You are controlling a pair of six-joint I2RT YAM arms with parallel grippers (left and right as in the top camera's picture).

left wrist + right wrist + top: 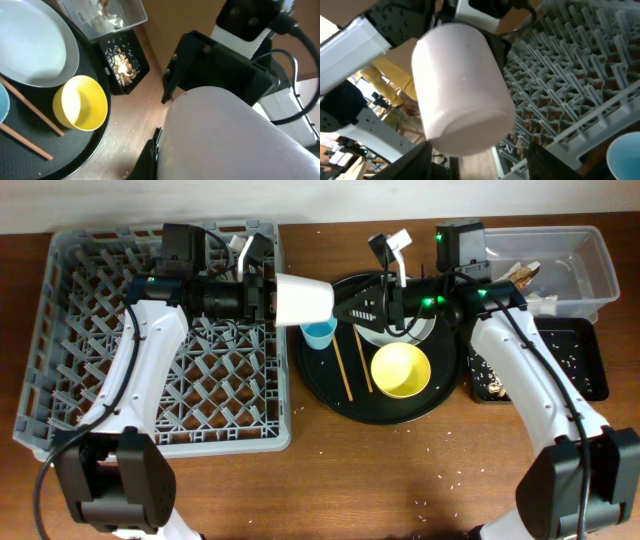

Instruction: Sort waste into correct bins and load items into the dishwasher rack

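My left gripper (272,298) is shut on the pale pink cup (305,298) and holds it sideways in the air between the grey dishwasher rack (150,390) and the round black tray. The cup fills the lower right of the left wrist view (225,135). My right gripper (362,308) is open and points at the cup's base (462,90), which lies just beyond its fingers (482,162) without touching them. On the tray lie the yellow bowl (401,370), the light-blue cup (320,335), the chopsticks (345,365) and the white plate (378,338), partly under the right arm.
The clear tub (585,265) holds paper and a wrapper at the back right. The black rectangular tray (585,365) in front of it holds food scraps. The round black serving tray (325,395) sits beside the rack. Crumbs dot the wooden table.
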